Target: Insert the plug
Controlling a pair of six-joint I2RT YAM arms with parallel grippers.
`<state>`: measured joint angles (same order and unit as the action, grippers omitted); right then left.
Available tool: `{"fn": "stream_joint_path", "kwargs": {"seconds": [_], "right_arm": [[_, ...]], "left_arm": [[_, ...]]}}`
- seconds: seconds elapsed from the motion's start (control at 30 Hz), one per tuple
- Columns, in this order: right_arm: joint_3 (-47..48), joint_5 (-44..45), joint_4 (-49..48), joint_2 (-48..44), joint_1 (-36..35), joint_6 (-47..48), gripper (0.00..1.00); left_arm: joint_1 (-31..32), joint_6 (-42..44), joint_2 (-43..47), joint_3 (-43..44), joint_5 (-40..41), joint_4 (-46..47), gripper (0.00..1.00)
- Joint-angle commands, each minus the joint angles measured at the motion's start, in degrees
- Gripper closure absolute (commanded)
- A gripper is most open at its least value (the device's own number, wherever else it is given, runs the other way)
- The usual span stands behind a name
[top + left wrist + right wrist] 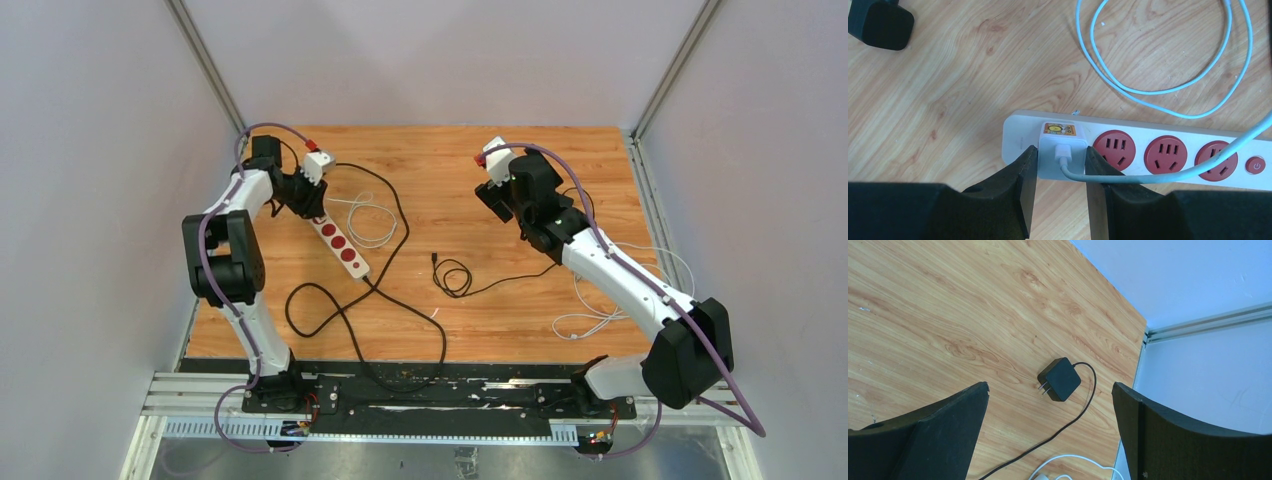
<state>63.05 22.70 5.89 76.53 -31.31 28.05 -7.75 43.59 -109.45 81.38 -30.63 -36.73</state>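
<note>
A white power strip (340,245) with red sockets lies on the wooden table at the left; it also shows in the left wrist view (1018,137). A white charger plug (1060,135) with a white cable sits in the strip's end socket. My left gripper (1060,152) is shut on this plug, one finger against each side, and shows in the top view (312,208). My right gripper (492,195) is open and empty, raised above the far right of the table. It shows wide open in the right wrist view (1049,386), above a black adapter (1060,378).
Three red sockets (1165,154) of the strip are free, and a power button (1255,165) is at its end. A white cable coil (1168,75) lies behind the strip. Black cables (455,278) loop across the table's middle. A black block (880,22) lies far left. Another white cable (590,320) lies front right.
</note>
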Motion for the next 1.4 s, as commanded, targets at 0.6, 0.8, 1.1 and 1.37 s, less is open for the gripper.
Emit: {"fn": "stream_joint_path", "kwargs": {"seconds": [0.6, 0.8, 1.1, 1.37], "right_arm": [[-7.69, 4.59, -5.43, -4.62, -0.91, 3.9, 0.0], [-8.47, 3.04, -7.51, -5.27, -0.94, 4.11, 0.0], [-9.61, 2.64, -8.97, -7.19, -0.94, 5.06, 0.0], [-10.15, 3.17, -9.23, -8.94, -0.94, 5.27, 0.0]], "left_arm": [[2.78, -4.4, -5.69, -6.64, 18.06, -7.66, 1.0], [1.14, -6.42, -3.58, -9.73, 16.02, -5.41, 1.0], [-0.23, -7.33, -3.74, -9.58, 13.9, -5.48, 1.0], [0.74, -7.72, -4.23, -8.44, 13.96, -5.46, 0.87]]}}
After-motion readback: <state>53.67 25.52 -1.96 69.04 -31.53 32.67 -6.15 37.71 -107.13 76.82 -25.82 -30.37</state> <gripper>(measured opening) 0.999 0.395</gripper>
